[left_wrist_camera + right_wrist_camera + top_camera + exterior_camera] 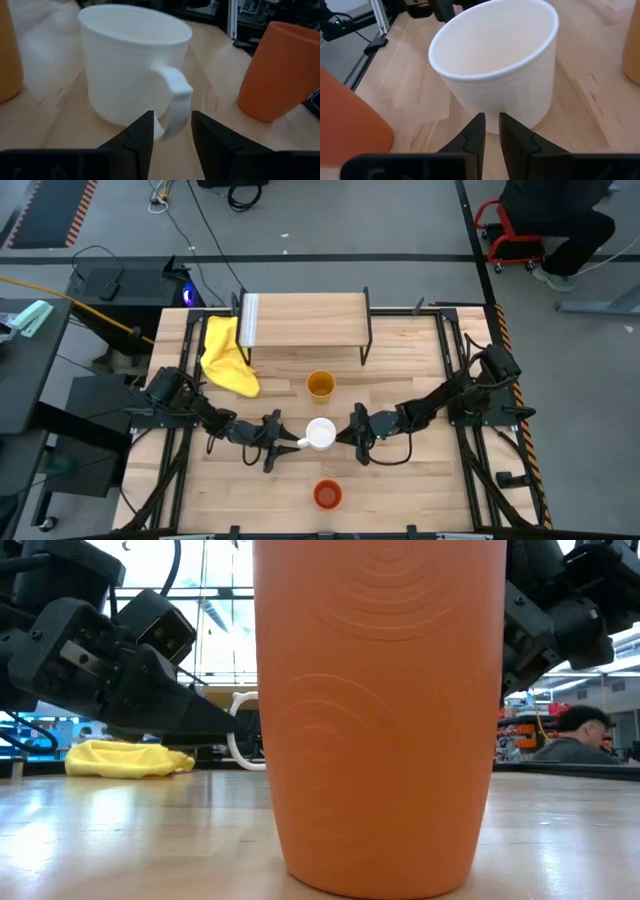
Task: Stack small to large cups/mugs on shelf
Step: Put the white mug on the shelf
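Note:
The white mug [320, 434] stands upright mid-table, its handle [175, 95] pointing toward the table's left. My left gripper [172, 117] is open and level, with one finger on each side of the handle's lower part. My right gripper [491, 117] is on the mug's opposite side. Its fingers are nearly together and their tips are at the mug's lower wall. The yellow-orange cup [320, 386] stands beyond the mug, in front of the shelf [305, 320]. The orange-red cup [327, 495] stands near the front edge and fills the low view [380, 720]. My left gripper's fingers flank the mug's handle [167, 127] level from the table's left; I cannot tell whether either finger touches it. My right gripper's fingertips [479, 122] come slanting down from the table's right at the mug's outer wall [520, 107], low down; I cannot tell whether they touch. The mug stands on the table.
A yellow cloth [228, 355] lies by the shelf's left legs. The shelf's plank top is bare. A person [575, 735] sits in the room beyond the table's far right corner.

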